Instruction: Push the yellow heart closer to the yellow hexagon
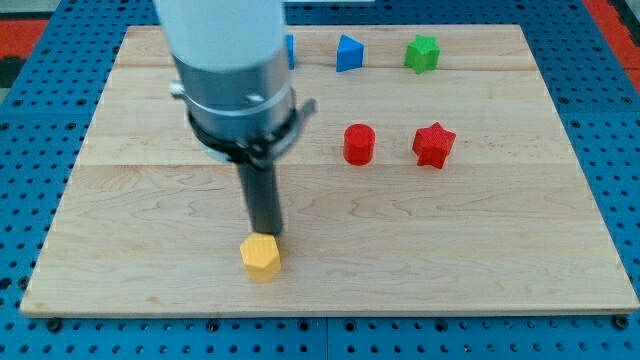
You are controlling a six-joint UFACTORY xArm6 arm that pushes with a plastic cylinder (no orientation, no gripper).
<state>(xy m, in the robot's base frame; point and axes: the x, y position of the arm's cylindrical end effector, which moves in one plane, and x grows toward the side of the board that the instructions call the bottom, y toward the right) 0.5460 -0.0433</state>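
Observation:
The yellow hexagon [261,257] lies near the view's bottom edge of the wooden board [480,240], left of centre. My tip [266,235] stands just above it in the view, touching or almost touching its top edge. The dark rod rises from there to the grey arm body [228,60] at the view's top left. No yellow heart shows in the view; the arm covers part of the board's top left.
A red cylinder [359,144] and a red star [434,145] sit right of centre. A blue block [348,53] and a green star [422,53] lie along the top edge. Another blue block [290,50] is partly hidden behind the arm.

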